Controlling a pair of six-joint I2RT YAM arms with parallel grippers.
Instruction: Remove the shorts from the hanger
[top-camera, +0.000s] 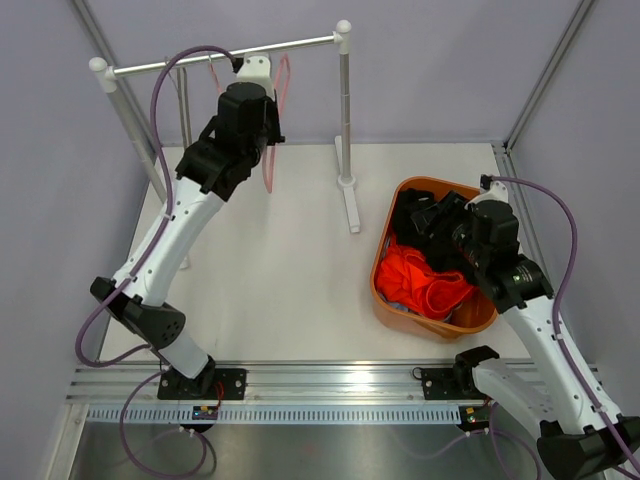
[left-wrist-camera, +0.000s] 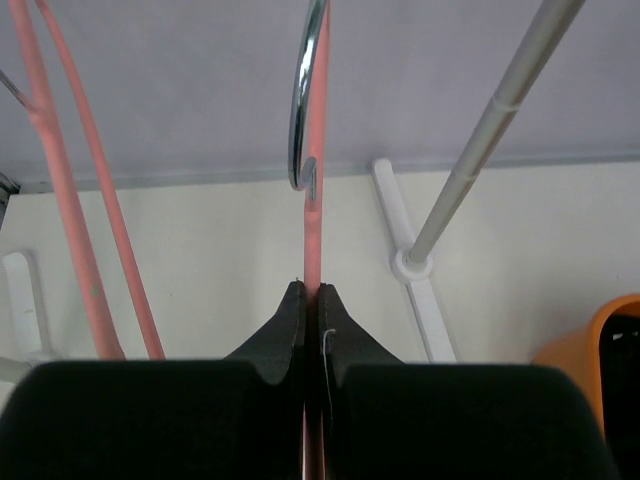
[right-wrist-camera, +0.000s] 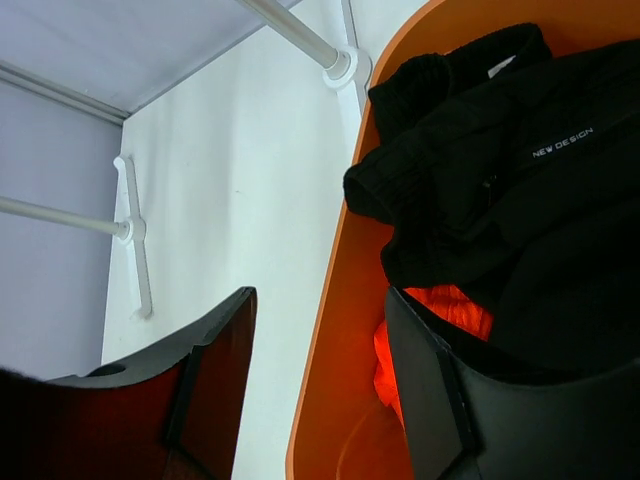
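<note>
My left gripper (top-camera: 270, 138) is raised by the rack's rod and is shut on the neck of a bare pink hanger (left-wrist-camera: 312, 250), below its chrome hook (left-wrist-camera: 304, 100). No shorts hang on it. A second bare pink hanger (left-wrist-camera: 85, 240) hangs to its left. The black shorts (top-camera: 425, 220) and the orange shorts (top-camera: 425, 282) lie in the orange basket (top-camera: 382, 262). A small patch of light blue fabric (top-camera: 402, 299) shows under the orange pair. My right gripper (right-wrist-camera: 320, 300) is open and empty over the basket's rim (right-wrist-camera: 345, 300), one finger outside it and one inside above the black shorts (right-wrist-camera: 520, 180).
The white clothes rack stands at the back, with its rod (top-camera: 225, 58), right post (top-camera: 345, 110) and foot (top-camera: 350, 205). Its left post (top-camera: 135, 130) leans by the left wall. Grey walls close in the table on three sides.
</note>
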